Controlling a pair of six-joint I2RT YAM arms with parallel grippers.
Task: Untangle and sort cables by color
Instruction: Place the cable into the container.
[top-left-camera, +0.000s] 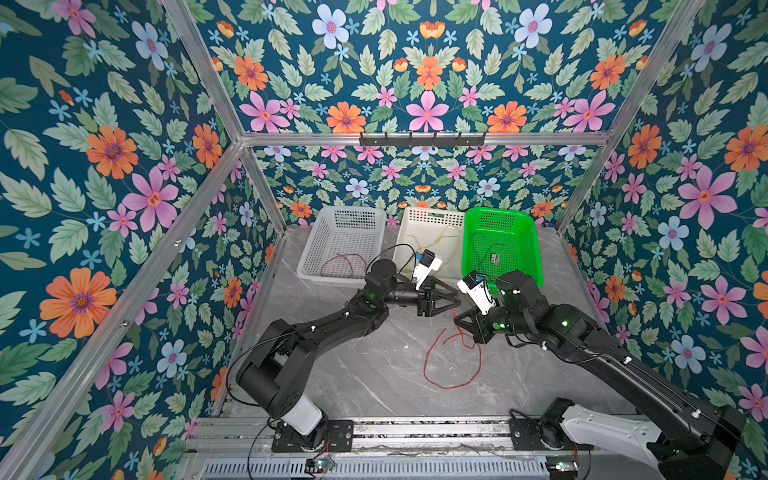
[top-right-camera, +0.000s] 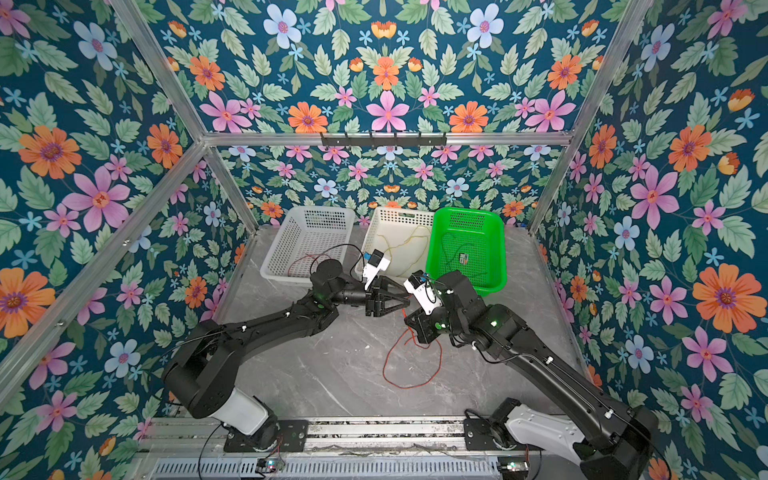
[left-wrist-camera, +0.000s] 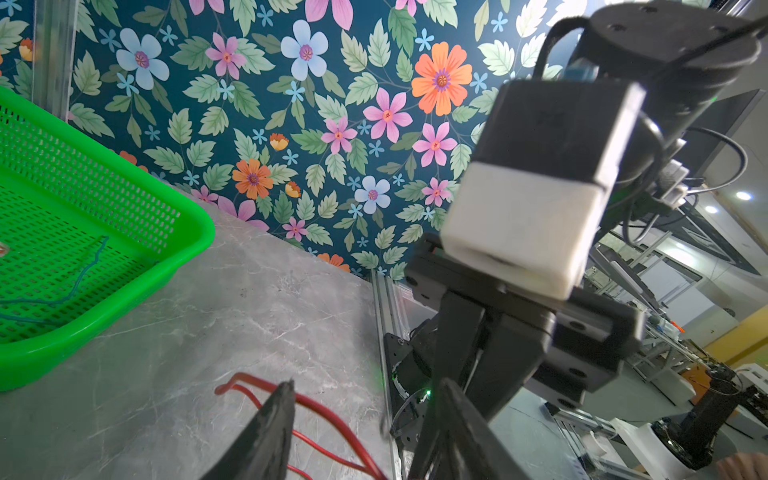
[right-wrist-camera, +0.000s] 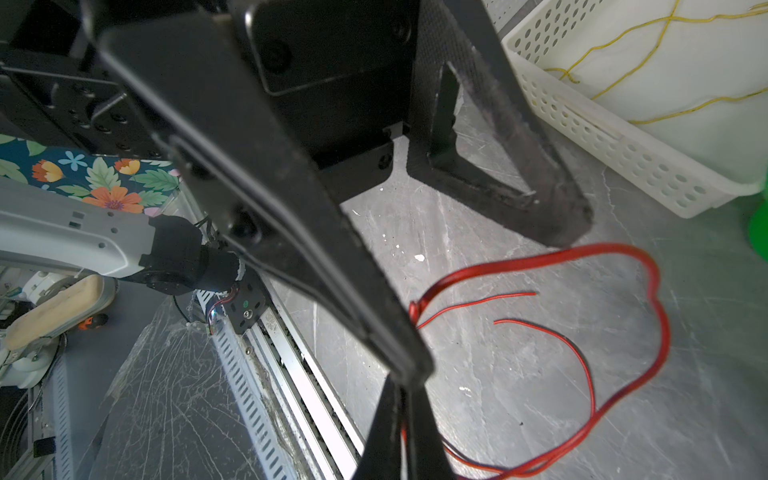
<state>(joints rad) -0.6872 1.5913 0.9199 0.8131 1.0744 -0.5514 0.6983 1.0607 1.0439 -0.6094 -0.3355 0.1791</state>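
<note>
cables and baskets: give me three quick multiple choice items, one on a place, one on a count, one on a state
1. The yellow cable lies
A. in the white basket
B. on the table
C. in a hand

2. Baskets in view:
A. two
B. three
C. four

3. The right hand is
A. wide open
B. shut on the red cable
C. gripping a basket

1 A: yellow strands lie on the white basket's floor.
2 B: grey basket, white basket, green basket stand in a row.
3 B: its tip is closed, and the red cable runs up into it.

Glossy red cable, perforated plastic green basket, smooth table
</note>
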